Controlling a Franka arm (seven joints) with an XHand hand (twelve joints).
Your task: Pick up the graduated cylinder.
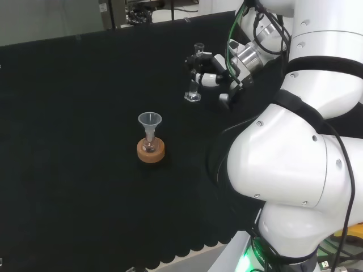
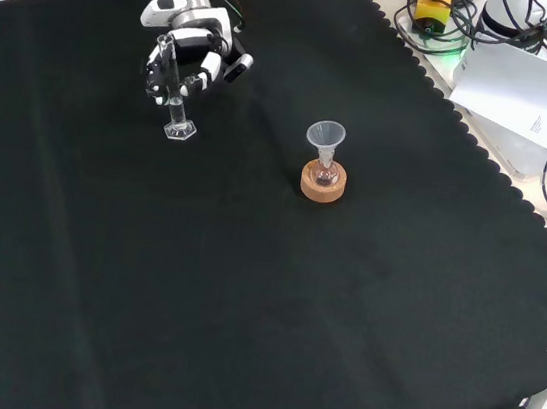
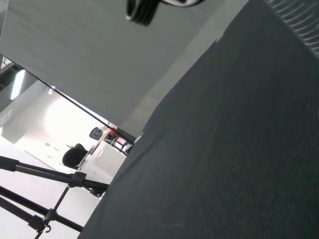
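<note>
- Head view: one cylinder (image 1: 195,73), one funnel (image 1: 150,120), one small flask (image 1: 149,145) and one cork ring (image 1: 151,151) were counted on the black cloth (image 1: 68,141). The cylinder was seen as a slim clear tube on a flat clear foot, standing about upright at the far side of the cloth, right of the funnel. The hand (image 1: 211,75) was found curled round the tube's middle, the foot left free below the fingers.
- Front view: the same single cylinder (image 2: 174,101) was seen at upper left, its six-sided foot at or just above the cloth (image 2: 242,291); contact could not be told. The hand (image 2: 183,62) was closed about the tube. One funnel (image 2: 326,136) was set in one flask (image 2: 325,174) on one cork ring (image 2: 323,183), well apart to the right.
- Wrist view: the cloth (image 3: 229,149) was shown slanting, and a blurred part of the hand (image 3: 149,7) was seen at the edge.
</note>
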